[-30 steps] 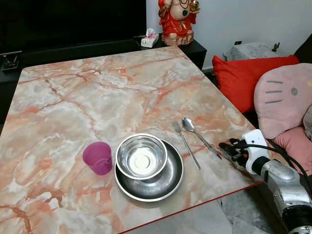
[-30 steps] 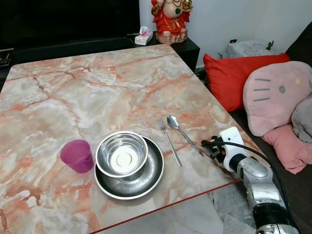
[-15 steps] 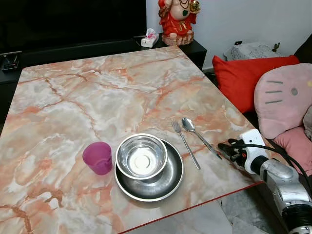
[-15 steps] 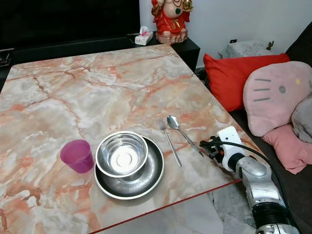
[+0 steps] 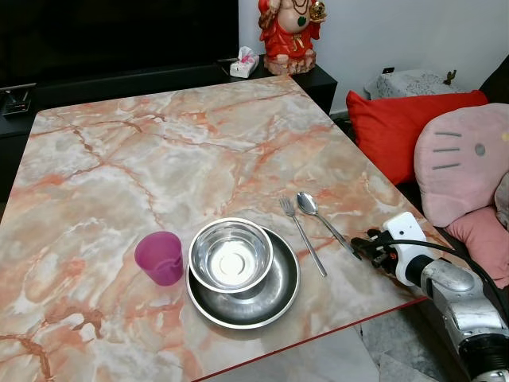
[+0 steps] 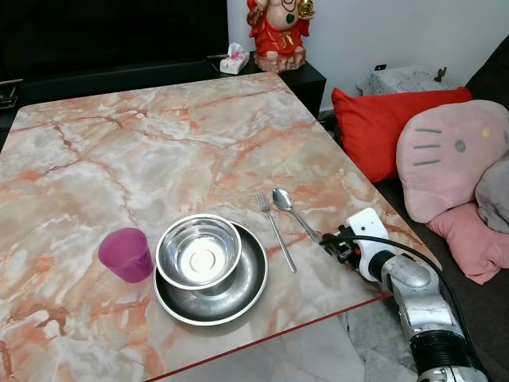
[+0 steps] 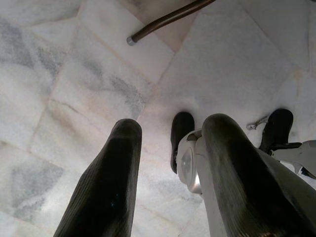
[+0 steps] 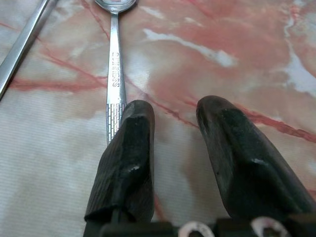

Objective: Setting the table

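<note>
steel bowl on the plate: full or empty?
Empty. The shiny round steel bowl sits upright on the round steel plate, and its bare reflective bottom shows, with no food or liquid inside.

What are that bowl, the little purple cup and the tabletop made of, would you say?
The bowl looks like polished steel: it is silvery and mirrors the light. The purple cup seems plastic, being tinted and slightly see-through. The tabletop shows glossy pink-veined marble, though the thin red edge hints it may be a printed surface.

Right silver arm reaching in over table's right edge, black-fingered right gripper (image 8: 170, 123) lying low, fingers parted. Left gripper (image 7: 170, 143) hanging idle, fingers apart.
</note>
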Controlling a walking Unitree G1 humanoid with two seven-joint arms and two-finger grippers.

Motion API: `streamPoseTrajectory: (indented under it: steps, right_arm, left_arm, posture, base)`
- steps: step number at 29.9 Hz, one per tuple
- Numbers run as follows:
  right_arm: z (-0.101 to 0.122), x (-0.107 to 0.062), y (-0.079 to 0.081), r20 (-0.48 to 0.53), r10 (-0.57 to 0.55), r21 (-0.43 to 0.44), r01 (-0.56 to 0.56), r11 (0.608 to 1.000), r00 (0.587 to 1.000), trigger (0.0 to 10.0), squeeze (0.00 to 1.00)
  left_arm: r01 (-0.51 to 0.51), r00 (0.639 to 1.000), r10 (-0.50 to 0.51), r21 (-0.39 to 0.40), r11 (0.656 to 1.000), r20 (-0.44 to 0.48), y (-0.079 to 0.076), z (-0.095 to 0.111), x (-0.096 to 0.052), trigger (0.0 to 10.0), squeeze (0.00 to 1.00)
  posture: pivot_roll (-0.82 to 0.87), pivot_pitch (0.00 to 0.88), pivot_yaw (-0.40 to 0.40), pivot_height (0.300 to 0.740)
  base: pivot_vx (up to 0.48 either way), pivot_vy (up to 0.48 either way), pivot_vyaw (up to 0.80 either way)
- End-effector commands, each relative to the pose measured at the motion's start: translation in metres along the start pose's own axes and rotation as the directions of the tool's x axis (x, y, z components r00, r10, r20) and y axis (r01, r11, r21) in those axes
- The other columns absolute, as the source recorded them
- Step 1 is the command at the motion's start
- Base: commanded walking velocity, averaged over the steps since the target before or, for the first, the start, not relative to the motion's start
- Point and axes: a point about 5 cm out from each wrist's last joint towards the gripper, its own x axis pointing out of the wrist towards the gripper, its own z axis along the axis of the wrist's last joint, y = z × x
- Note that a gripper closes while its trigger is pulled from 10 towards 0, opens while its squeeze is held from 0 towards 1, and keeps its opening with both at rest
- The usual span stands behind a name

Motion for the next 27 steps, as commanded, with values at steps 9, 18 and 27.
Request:
streamPoseTrajectory:
  steps: [9,18,27]
  right_arm:
    - [-0.0015,-0.0016,0.0026,-0.033,0.025,-0.045,-0.027,0.999,0.999,10.0,0.0]
    - [-0.0012,-0.0013,0.0042,-0.036,0.039,-0.055,-0.041,0.998,0.999,10.0,0.0]
    - [0.0009,-0.0008,0.0052,-0.03,0.046,-0.059,-0.048,0.997,0.998,10.0,0.0]
  left_arm:
    - [-0.005,1.0,0.005,0.011,1.0,0.014,0.0033,0.0032,0.0001,10.0,0.0]
    - [-0.005,1.0,0.005,0.01,1.0,0.014,0.0033,0.0032,0.0001,10.0,0.0]
    - [-0.003,1.0,0.003,0.011,1.0,0.014,0.0029,0.0032,0.0001,10.0,0.0]
  posture:
    - [0.05,0.026,0.006,0.74]
    - [0.05,0.027,0.006,0.74]
    - [0.05,0.026,0.007,0.74]
  base:
    - [0.0,0.0,0.0]
    - [0.0,0.0,0.0]
    - [0.0,0.0,0.0]
